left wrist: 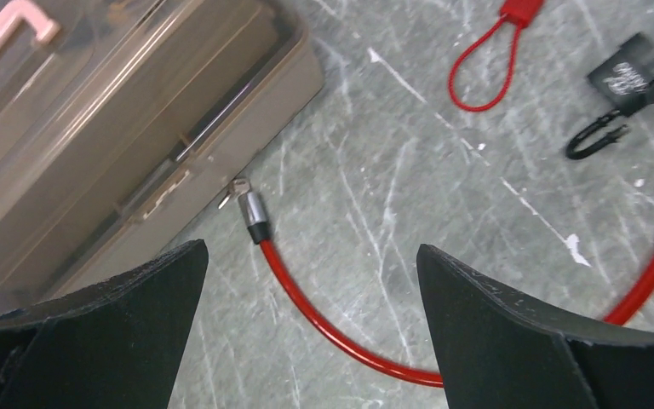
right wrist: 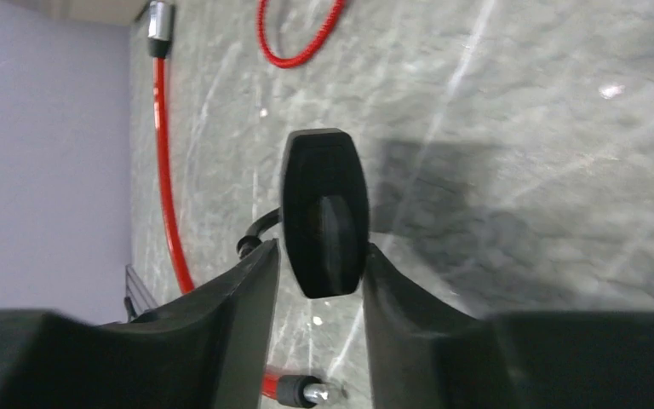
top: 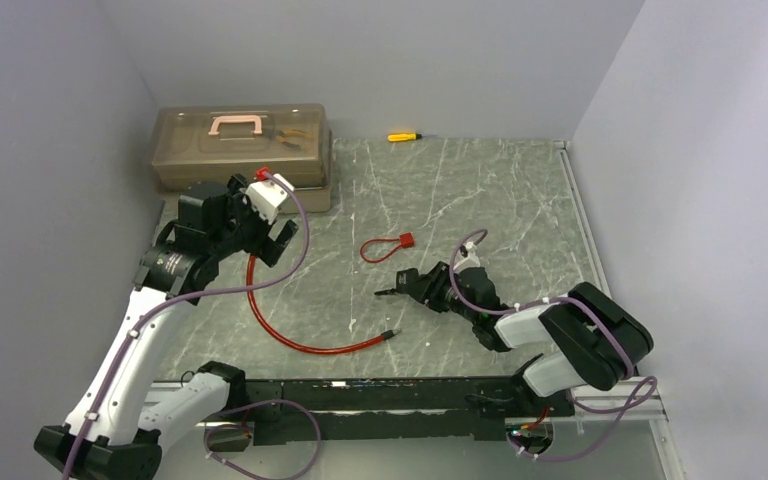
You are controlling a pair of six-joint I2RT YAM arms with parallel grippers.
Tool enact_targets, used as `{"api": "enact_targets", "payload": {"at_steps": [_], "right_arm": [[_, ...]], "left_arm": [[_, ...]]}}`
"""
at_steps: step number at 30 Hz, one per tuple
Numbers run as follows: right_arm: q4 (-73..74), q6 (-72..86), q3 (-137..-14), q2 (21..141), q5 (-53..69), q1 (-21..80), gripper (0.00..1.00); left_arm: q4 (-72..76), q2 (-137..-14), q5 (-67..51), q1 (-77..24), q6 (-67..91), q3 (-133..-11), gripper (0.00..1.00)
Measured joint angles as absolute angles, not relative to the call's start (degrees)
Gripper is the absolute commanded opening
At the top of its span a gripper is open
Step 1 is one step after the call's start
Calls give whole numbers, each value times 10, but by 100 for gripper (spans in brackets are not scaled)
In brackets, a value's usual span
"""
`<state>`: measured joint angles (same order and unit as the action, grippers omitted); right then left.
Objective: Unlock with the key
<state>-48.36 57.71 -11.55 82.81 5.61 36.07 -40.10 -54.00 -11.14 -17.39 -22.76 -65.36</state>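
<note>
My right gripper (top: 415, 287) is opening around a black padlock body (top: 428, 283) low over the table; its hooked shackle (top: 385, 293) points left. In the right wrist view the fingers (right wrist: 247, 290) are at both sides of the padlock (right wrist: 324, 204). A small red cord loop with a red tag (top: 385, 247) lies just beyond it and also shows in the left wrist view (left wrist: 481, 72); I cannot make out a key on it. My left gripper (left wrist: 311, 251) is open and empty, above the thick red cable (left wrist: 306, 298) near its metal end (left wrist: 247, 204).
A brown toolbox (top: 240, 145) with a pink handle stands at the back left, close to the left gripper (top: 257, 238). The red cable (top: 270, 325) curves across the front to its other end (top: 392, 335). A yellow screwdriver (top: 405, 137) lies at the back wall.
</note>
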Motion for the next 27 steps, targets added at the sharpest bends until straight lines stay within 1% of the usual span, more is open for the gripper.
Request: {"api": "enact_targets", "payload": {"at_steps": [2, 3, 4, 8, 10, 11, 12, 14, 16, 19, 21, 23, 24, 27], "right_arm": [[-464, 583, -114, 821, 68, 352, 63], [-448, 584, -110, 812, 72, 349, 72], [-426, 585, -106, 799, 76, 346, 77], [-347, 587, -101, 707, 81, 334, 81], [-285, 583, -102, 653, 84, 324, 86], [-253, 580, -105, 625, 86, 318, 90], [-218, 576, -110, 609, 88, 315, 98], [-145, 561, -132, 549, 91, 302, 100], [-62, 531, -184, 509, 95, 278, 100], [16, 484, -267, 494, 93, 223, 100], [65, 450, -337, 507, 70, 164, 100], [78, 423, -383, 524, 11, 112, 100], [68, 407, -391, 531, -39, 92, 100], [-4, 350, -351, 537, -187, 72, 100]], "left_arm": [[-392, -531, -93, -168, -228, -637, 99], [-387, -528, -87, -165, -229, -630, 99], [-384, -526, -81, -163, -229, -625, 99], [-383, -523, -63, -155, -230, -622, 99], [-384, -523, -62, -149, -229, -622, 99], [-384, -523, -62, -146, -228, -622, 99], [-384, -523, -62, -141, -226, -622, 99], [-385, -524, -64, -131, -221, -623, 99], [-385, -528, -72, -113, -213, -625, 99], [-374, -535, -89, -70, -198, -625, 99], [-357, -540, -99, -41, -189, -620, 100], [-328, -544, -108, -15, -182, -602, 99], [-311, -547, -113, -4, -180, -588, 99], [-256, -561, -122, 20, -172, -532, 99]]}}
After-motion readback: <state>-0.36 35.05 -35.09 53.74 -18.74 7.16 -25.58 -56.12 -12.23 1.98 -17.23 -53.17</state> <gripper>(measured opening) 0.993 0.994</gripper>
